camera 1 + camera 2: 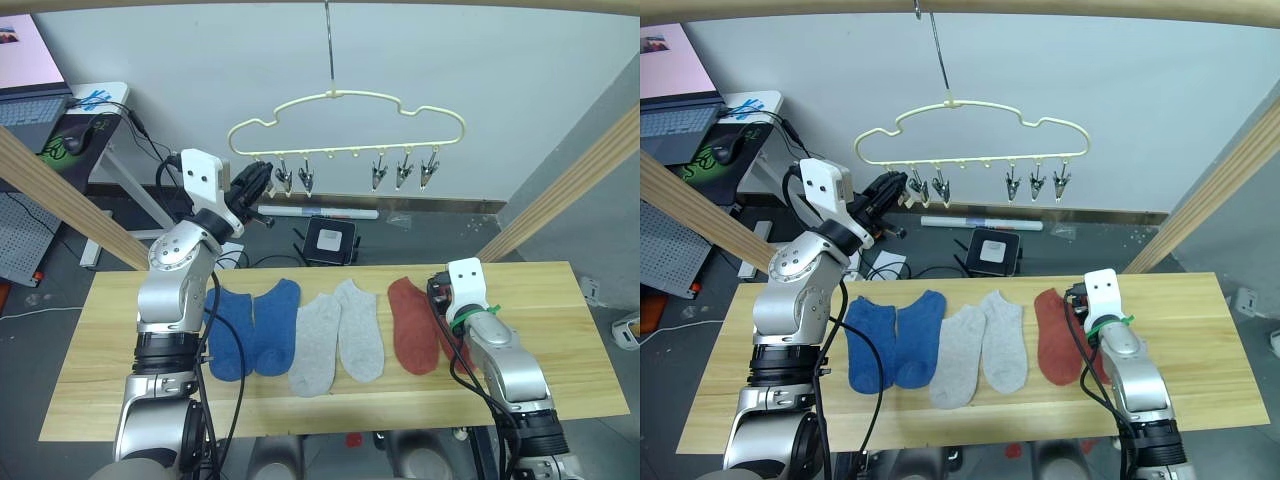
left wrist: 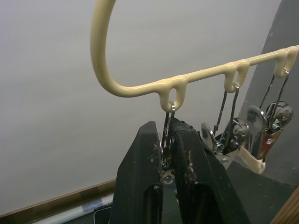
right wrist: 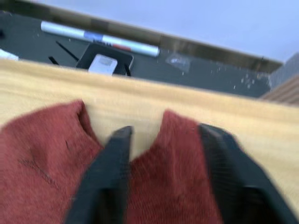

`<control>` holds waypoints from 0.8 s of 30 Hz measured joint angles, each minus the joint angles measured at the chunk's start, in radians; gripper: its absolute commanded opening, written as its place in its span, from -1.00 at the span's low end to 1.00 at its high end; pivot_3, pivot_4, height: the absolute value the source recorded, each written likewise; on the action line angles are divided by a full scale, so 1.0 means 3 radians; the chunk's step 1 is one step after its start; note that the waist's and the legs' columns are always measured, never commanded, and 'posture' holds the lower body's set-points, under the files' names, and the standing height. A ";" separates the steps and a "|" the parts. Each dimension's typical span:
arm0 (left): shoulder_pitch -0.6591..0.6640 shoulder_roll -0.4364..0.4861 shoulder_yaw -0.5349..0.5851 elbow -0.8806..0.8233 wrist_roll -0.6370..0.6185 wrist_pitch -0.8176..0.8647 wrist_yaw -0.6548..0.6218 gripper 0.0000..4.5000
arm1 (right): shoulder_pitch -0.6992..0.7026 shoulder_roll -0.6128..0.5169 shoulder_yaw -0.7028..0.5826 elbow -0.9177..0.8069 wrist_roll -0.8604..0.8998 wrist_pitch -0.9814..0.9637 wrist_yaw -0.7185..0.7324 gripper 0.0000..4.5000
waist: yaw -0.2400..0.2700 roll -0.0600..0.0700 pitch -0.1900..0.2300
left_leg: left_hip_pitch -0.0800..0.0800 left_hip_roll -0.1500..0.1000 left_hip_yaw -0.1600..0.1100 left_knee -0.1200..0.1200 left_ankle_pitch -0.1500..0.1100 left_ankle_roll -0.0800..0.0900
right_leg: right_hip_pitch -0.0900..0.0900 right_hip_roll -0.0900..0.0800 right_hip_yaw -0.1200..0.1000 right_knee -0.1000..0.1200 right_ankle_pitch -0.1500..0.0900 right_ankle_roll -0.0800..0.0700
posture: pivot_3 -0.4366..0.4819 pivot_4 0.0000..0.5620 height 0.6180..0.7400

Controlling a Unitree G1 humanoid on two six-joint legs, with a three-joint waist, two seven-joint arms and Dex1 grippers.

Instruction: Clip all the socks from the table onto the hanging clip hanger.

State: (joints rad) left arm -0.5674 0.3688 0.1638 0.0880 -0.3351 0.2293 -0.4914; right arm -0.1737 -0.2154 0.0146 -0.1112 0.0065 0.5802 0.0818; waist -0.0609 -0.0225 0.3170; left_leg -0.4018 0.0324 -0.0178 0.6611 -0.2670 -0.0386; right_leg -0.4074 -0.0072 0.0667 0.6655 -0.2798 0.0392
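The pale-yellow clip hanger (image 1: 345, 96) hangs by its metal hook above the far edge of the table (image 1: 560, 330). My left gripper (image 1: 262, 180) is raised to the hanger's left end, shut on the leftmost clip (image 2: 168, 122); the other clips (image 1: 380, 172) hang free. Two blue socks (image 1: 230, 335), two grey socks (image 1: 315, 345) and a rust-red sock (image 1: 412, 325) lie flat in a row. My right gripper (image 3: 163, 133) is open low over a second red sock (image 3: 177, 186), its fingers astride the cuff.
Thick wooden poles slant down at the left (image 1: 60, 195) and right (image 1: 570, 190) of the table. Behind it on the floor lie a black box (image 1: 330, 240) and a white tube (image 1: 320, 212). A desk with a laptop (image 1: 30, 105) stands at far left.
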 measured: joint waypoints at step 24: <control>0.0015 0.0003 -0.0001 -0.0020 0.0000 0.0013 0.0000 -0.97 | -0.0427 0.0420 -0.0463 0.0237 0.0112 0.0942 -0.0368 -0.44 | 0.0000 0.0001 0.0003 | 0.0000 0.0004 0.0001 -0.0002 0.0000 -0.0001 | -0.0001 -0.0001 0.0003 -0.0001 0.0000 0.0000 | -0.20 0.26 1.00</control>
State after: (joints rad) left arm -0.5628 0.3697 0.1637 0.0818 -0.3352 0.2331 -0.4913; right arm -0.3018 -0.0895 -0.1243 -0.0400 0.0402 0.8629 -0.0286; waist -0.0609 -0.0222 0.3178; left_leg -0.4017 0.0335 -0.0174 0.6603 -0.2671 -0.0389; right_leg -0.4077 -0.0074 0.0675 0.6652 -0.2798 0.0393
